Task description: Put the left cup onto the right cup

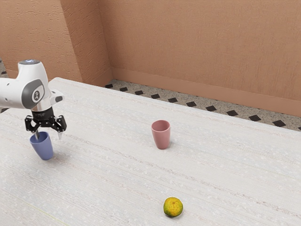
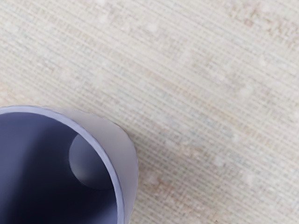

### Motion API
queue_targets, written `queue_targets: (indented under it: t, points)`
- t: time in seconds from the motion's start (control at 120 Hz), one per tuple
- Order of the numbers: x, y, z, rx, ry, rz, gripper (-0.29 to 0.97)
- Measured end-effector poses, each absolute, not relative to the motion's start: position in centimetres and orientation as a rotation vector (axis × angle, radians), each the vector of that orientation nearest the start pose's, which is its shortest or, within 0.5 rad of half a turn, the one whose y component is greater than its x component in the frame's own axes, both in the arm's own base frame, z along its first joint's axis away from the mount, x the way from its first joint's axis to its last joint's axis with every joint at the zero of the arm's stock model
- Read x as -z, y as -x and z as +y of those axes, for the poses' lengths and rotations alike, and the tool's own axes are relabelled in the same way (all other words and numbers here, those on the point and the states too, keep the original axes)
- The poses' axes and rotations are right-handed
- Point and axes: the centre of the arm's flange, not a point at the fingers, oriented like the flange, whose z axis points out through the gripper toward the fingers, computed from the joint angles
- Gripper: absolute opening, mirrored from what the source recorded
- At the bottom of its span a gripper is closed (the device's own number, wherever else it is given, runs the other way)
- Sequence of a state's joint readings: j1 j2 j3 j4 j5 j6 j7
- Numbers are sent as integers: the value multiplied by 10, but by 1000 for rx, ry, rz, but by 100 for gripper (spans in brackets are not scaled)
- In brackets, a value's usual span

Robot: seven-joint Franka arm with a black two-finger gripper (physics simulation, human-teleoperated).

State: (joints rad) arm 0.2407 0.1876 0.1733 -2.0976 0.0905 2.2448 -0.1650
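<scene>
Gripper [image 1: 47, 135] jaws spread open, over blue cup [image 1: 42, 147] (mouth up, slightly tilted), pink cup [image 1: 161, 134] upright, well apart.

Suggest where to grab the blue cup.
Take the blue cup by its rim wall, from above: it stands mouth-up and empty, so one finger can go inside and one outside. Its sides taper downward, so a side pinch would likely slip. The hand hangs open over it.

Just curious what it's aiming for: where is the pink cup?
In the exterior view the pink cup stands central on the table, far to that view's right of the blue cup and beyond the yellow-green fruit.
</scene>
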Motion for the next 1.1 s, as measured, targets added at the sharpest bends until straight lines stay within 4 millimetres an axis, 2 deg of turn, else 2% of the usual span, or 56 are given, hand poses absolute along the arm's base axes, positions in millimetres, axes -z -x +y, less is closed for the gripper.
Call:
queue_targets:
  t: [1.008,1.1]
  points:
    - [-304,-524,241,-36,2928,-776,68]
    - [-304,-524,241,-33,2928,-778,62]
